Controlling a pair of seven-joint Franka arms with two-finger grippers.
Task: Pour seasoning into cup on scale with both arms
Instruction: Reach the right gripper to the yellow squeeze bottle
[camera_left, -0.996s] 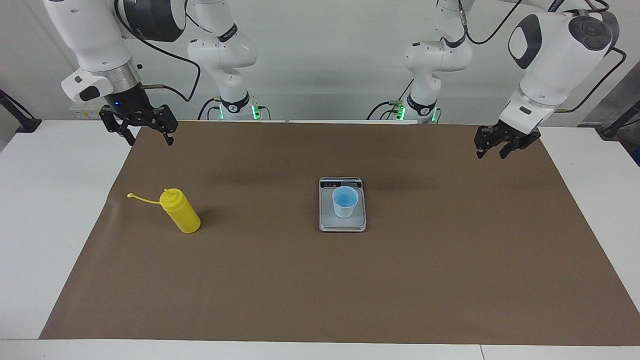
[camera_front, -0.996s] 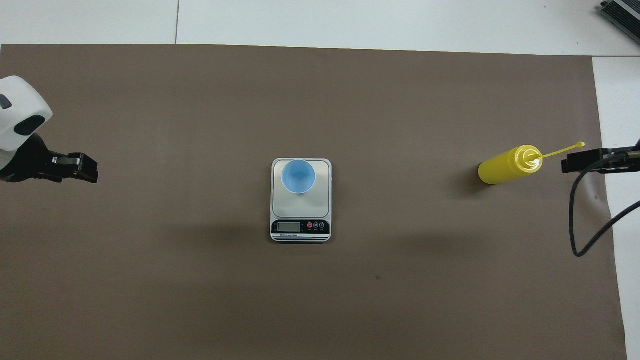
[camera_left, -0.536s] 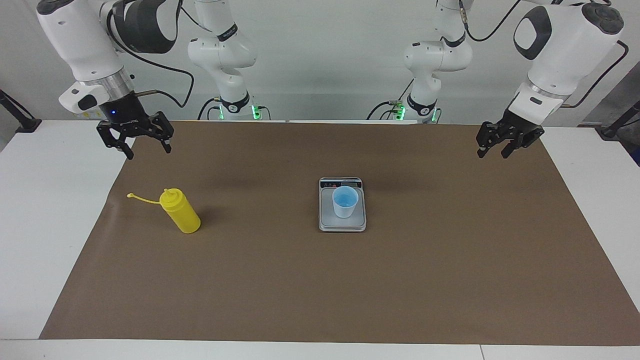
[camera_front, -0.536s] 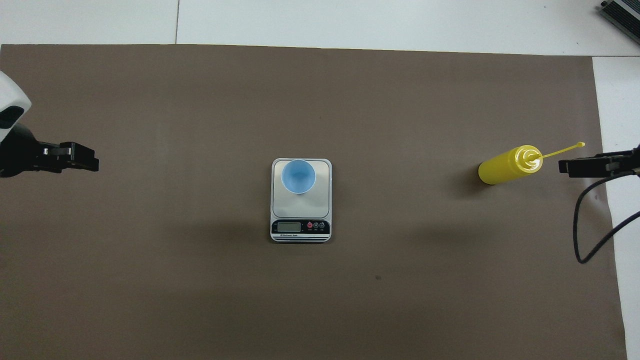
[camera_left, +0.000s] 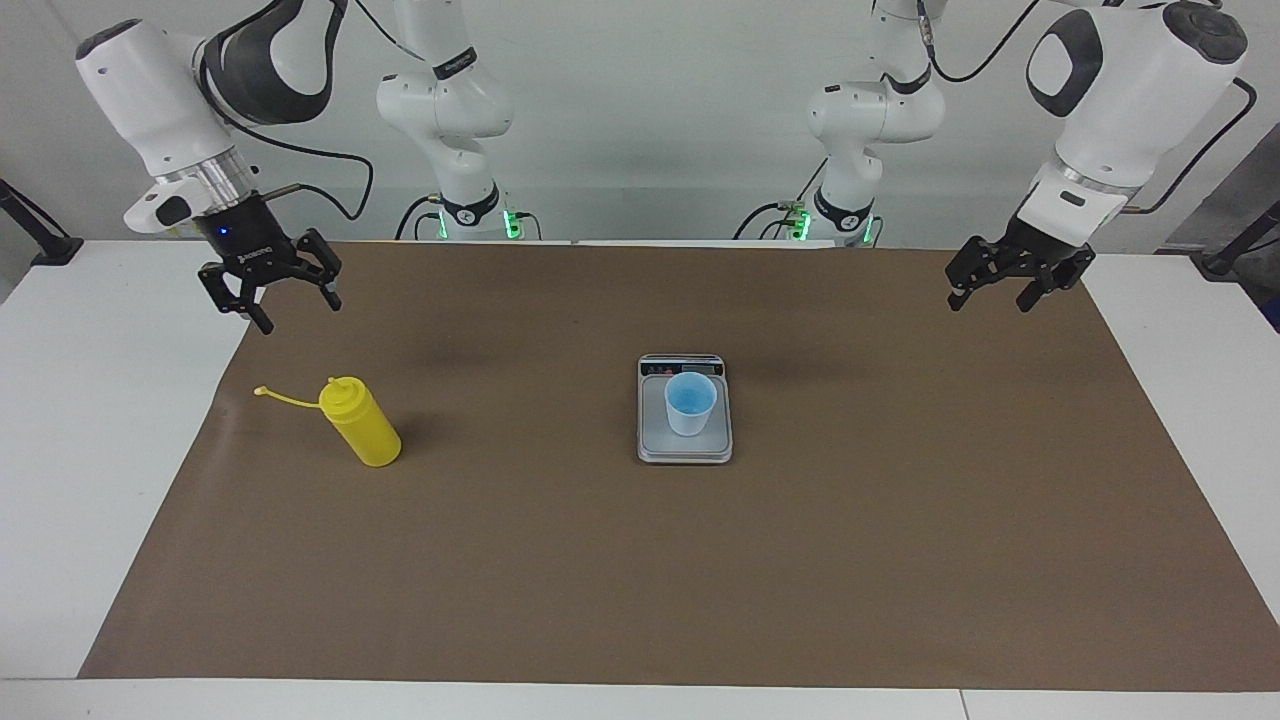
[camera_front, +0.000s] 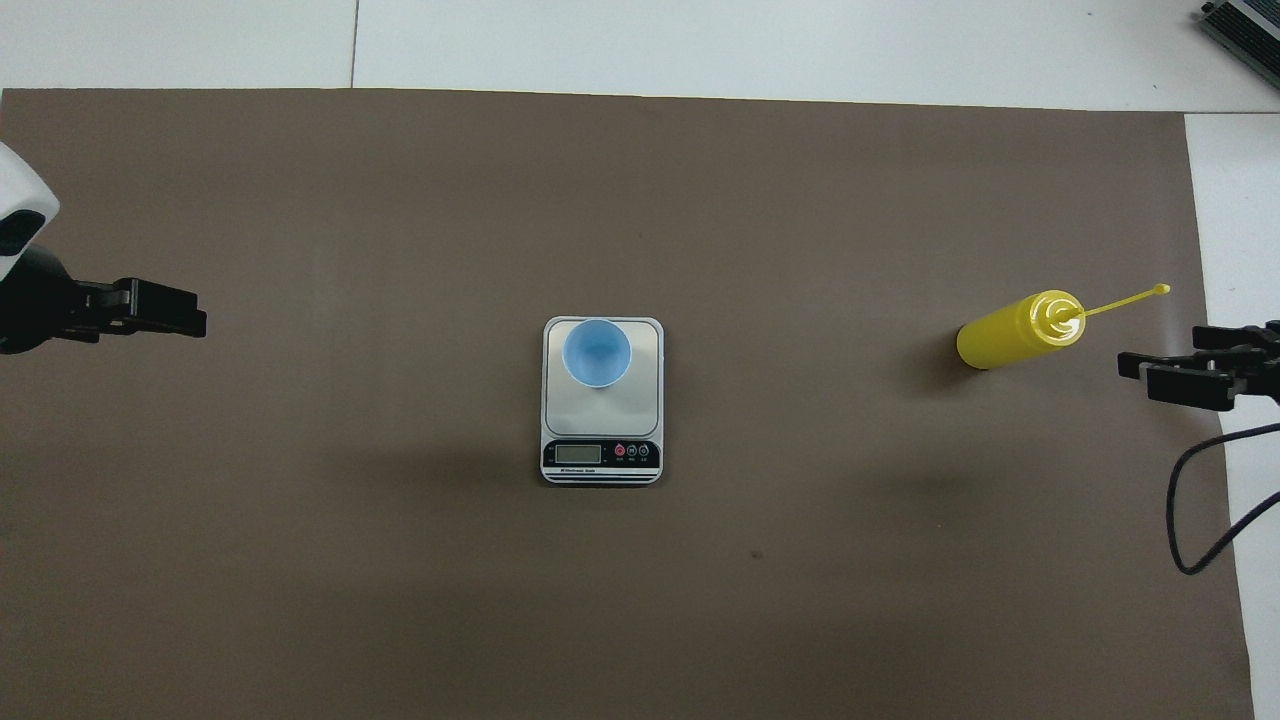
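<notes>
Taking the overhead view as a clock face centred on the scale, with twelve pointing away from the robots: a white table (camera_left: 60, 450) is carrying a brown mat (camera_left: 640, 580) that is covering most of its top.

The right arm (camera_left: 150, 80) is reaching out from the robots' end. Its right gripper (camera_left: 298, 312) is hanging in the air over the mat's edge at about three o'clock, toward the right arm's end of the table. Its fingers are standing wide apart and gripping nothing.

The left arm (camera_left: 1120, 90) is mirroring it at about nine o'clock. The left gripper (camera_left: 988, 300) is hanging over the mat at the left arm's end, its fingers likewise spread and holding nothing.

The scale (camera_left: 684, 447) is lying flat mid-mat, its dark display strip running along its six o'clock edge, the one nearest the robots.

The seasoning (camera_left: 362, 425), a yellow bottle, is standing on the mat at three o'clock, well apart from the scale and near the right gripper but not touching it.

The cup (camera_left: 691, 404) is sitting upright on the scale's plate, in the plate's twelve o'clock half, mouth facing up.

The bottle's thin strap (camera_left: 285, 398) is trailing from the cap toward three o'clock, reaching toward the mat's edge.
</notes>
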